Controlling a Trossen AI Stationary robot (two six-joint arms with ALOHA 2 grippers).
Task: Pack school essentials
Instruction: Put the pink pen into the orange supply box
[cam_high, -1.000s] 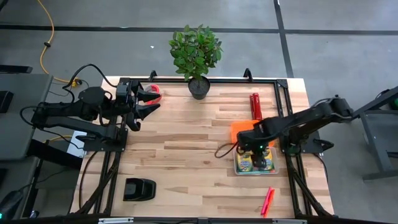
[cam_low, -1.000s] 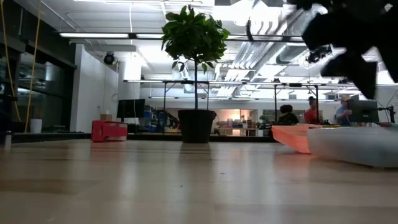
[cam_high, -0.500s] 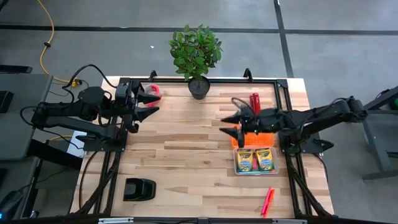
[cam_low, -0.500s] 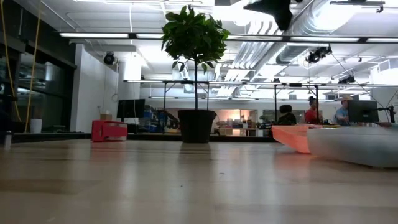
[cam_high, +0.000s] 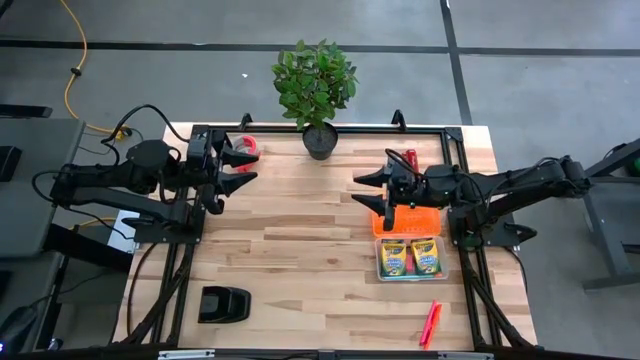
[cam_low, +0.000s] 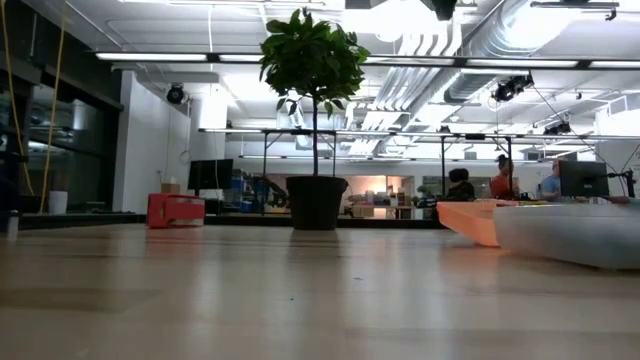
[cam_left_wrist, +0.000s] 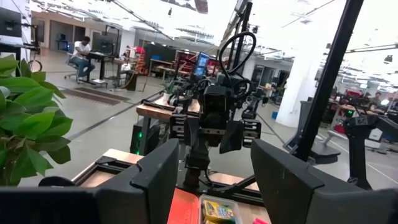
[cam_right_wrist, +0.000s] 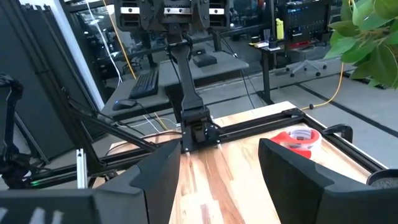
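Note:
Two yellow-and-green crayon boxes (cam_high: 410, 257) lie flat side by side in a clear tray (cam_high: 443, 270) near the table's right edge. They also show in the left wrist view as crayon boxes (cam_left_wrist: 219, 210). An orange case (cam_high: 420, 220) lies just beyond the tray. Pink markers (cam_high: 431, 322) lie near the near right corner. I see no blue pen or eraser. My right gripper (cam_high: 365, 190) hovers open and level above the table, left of the orange case, pointing left. My left gripper (cam_high: 250, 165) waits open at the far left, pointing right.
A potted plant (cam_high: 318, 90) stands at the far edge. A red tape roll (cam_high: 248, 147) lies by the left gripper and a red cylinder (cam_high: 410, 160) beyond the orange case. A black object (cam_high: 223, 303) sits near the near left corner. Bare wood spans the middle.
My right gripper has risen from just over the crayon boxes in the tray, tipped from pointing down to level, and moved toward the far edge and a little left. The crayon boxes stay in the tray. The left arm has kept still.

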